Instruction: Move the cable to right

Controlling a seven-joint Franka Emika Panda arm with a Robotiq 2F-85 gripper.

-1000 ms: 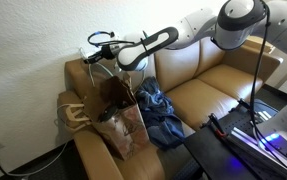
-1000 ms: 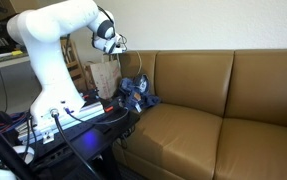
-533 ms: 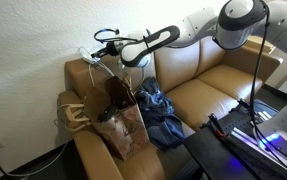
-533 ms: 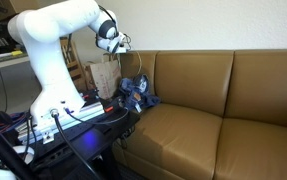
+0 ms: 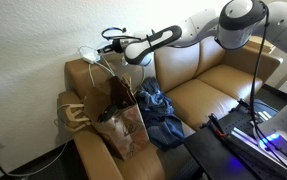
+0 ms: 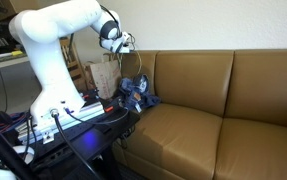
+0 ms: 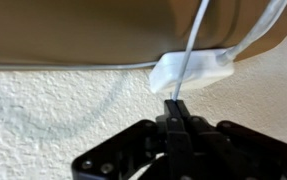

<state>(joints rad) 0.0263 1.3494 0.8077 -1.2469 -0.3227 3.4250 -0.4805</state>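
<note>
The cable (image 5: 90, 56) is a thin white cord, hanging in loose loops over the back of the brown sofa (image 5: 198, 85) near its left arm. My gripper (image 5: 113, 44) holds it up above the sofa back, close to the wall. In the wrist view the gripper (image 7: 175, 104) is shut on the cord, which runs up from the fingertips past the small white plug block (image 7: 211, 68). My gripper (image 6: 127, 42) also shows above the sofa corner in an exterior view; the cord there can be seen hanging in loops.
A brown paper bag (image 5: 121, 122) with rope handles stands on the sofa seat. Blue cloth (image 5: 161, 110) lies bunched on the seat beside it. A dark cord (image 5: 23, 165) runs from the wall outlet. A black stand (image 5: 233, 140) with equipment is in front.
The jaws have closed on the cord. The gripper has risen slightly and moved right along the sofa back, drawing the white loops with it.
</note>
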